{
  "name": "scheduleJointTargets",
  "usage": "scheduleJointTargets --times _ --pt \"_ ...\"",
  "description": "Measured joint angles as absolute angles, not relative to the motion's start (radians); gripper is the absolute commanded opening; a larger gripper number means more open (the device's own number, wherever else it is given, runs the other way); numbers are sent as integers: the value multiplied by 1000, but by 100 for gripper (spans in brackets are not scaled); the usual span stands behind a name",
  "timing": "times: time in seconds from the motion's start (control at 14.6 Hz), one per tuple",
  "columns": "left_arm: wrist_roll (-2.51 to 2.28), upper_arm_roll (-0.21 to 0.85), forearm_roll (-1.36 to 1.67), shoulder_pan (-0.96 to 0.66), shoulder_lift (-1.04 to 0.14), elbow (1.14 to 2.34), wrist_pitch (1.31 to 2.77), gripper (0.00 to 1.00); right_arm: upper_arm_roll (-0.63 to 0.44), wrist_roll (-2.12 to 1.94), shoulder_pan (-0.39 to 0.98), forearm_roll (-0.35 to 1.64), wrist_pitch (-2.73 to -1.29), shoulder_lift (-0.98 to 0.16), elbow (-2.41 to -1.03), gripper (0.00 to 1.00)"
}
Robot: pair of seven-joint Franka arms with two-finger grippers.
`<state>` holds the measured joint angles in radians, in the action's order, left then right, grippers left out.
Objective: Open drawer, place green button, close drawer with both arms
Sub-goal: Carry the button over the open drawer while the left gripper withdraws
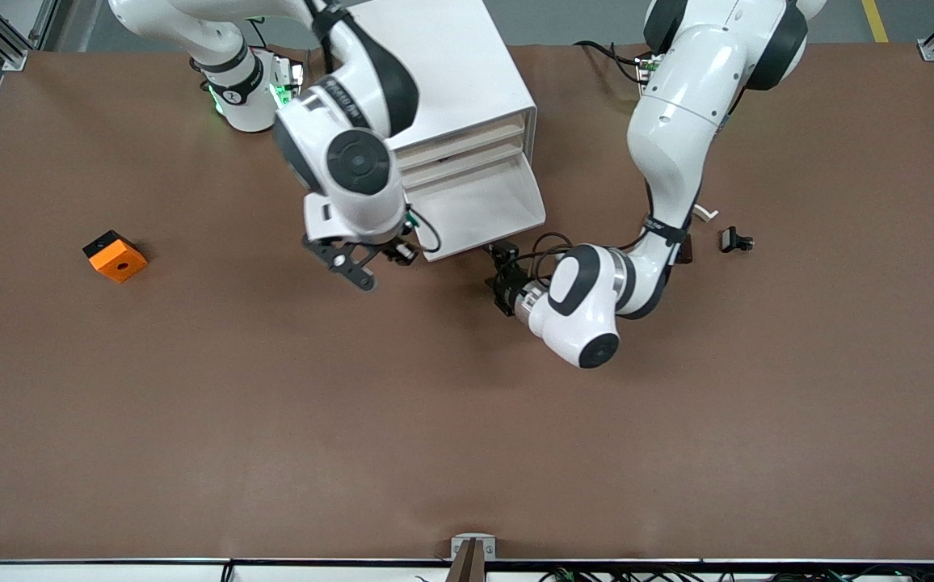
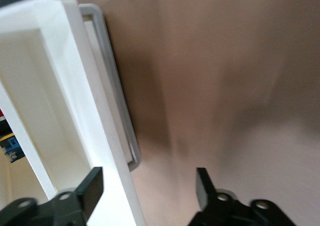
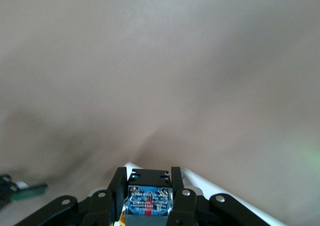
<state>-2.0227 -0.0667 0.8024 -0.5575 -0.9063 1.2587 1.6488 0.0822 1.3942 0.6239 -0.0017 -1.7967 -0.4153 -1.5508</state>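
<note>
The drawer stands pulled out; the left pincer gapes beside its front. The right pincer clamps the button. An orange block lies well apart on the counter.

White drawer pulled open; blue-black button pinched in jaws.

In your right wrist view, the part between the fingers was cut off by the edge, its blue face seen. The cabinet's top was in the front view.
</note>
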Motion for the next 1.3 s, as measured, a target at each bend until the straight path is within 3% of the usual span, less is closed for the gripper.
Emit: scheduleJointTargets --times 0.68,1.3 --pt "-1458 -153 433 -553 -756 1200 1630 100 81 1671 778 79 -1958 -505 -1581 19" --pt "-839 -154 193 -552 -623 1233 1599 100 79 1712 800 79 -1995 -536 -1621 22"
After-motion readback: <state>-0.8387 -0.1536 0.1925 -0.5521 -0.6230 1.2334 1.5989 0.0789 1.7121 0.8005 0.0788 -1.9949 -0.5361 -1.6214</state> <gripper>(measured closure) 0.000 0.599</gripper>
